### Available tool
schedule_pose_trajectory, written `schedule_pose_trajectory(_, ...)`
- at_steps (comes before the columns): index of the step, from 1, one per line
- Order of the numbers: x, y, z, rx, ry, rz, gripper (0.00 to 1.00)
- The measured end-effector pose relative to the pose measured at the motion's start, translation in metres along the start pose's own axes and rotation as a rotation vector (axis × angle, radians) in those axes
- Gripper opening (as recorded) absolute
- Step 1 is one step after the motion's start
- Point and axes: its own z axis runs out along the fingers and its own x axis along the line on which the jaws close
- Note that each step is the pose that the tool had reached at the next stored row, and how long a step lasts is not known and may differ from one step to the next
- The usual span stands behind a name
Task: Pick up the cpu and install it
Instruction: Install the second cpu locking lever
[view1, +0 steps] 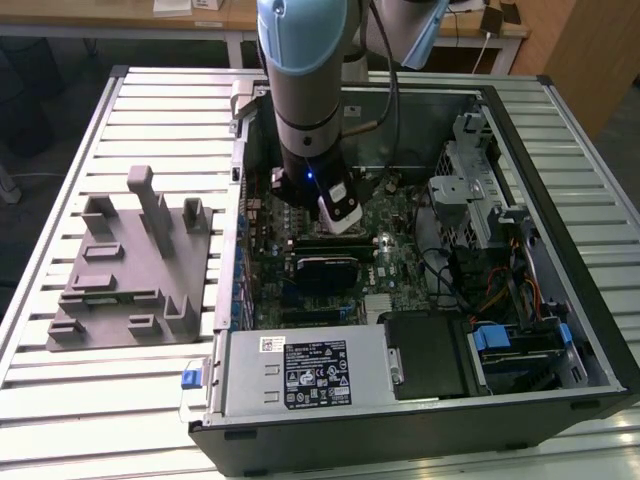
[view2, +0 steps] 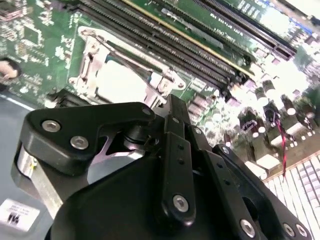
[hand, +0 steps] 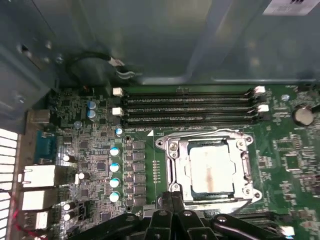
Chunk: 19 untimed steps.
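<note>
The cpu lies flat inside the motherboard socket, its pale silver top facing up and framed on all sides by the socket's metal retention bracket; in the second wrist view it shows as a bright square within the same frame. The gripper hangs just beside the socket's edge, its black fingers drawn close together with nothing between them, and it is not touching the chip. In the second wrist view the black linkage of the gripper stands in front of the socket.

In the exterior view the arm reaches down into the open computer case, which lies on its side on a slatted metal table. The gripper body sits low over the green motherboard. Four long memory slots run alongside the socket. A grey plastic fixture block rests on the table toward the exterior view's left, just beside the case.
</note>
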Motion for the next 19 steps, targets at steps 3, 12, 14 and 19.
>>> schedule_pose_trajectory(3, -0.0009, 0.0030, -0.0109, 0.0000, 0.0000, 0.000, 0.11)
schedule_pose_trajectory(12, -0.0086, 0.0075, -0.0259, 0.0205, 0.0003, -0.001, 0.11)
schedule_pose_trajectory(14, -0.0141, 0.0080, -0.0262, 0.0261, 0.0024, -0.001, 0.11)
schedule_pose_trajectory(19, -0.0277, 0.0088, -0.0257, 0.0357, 0.0094, 0.001, 0.11)
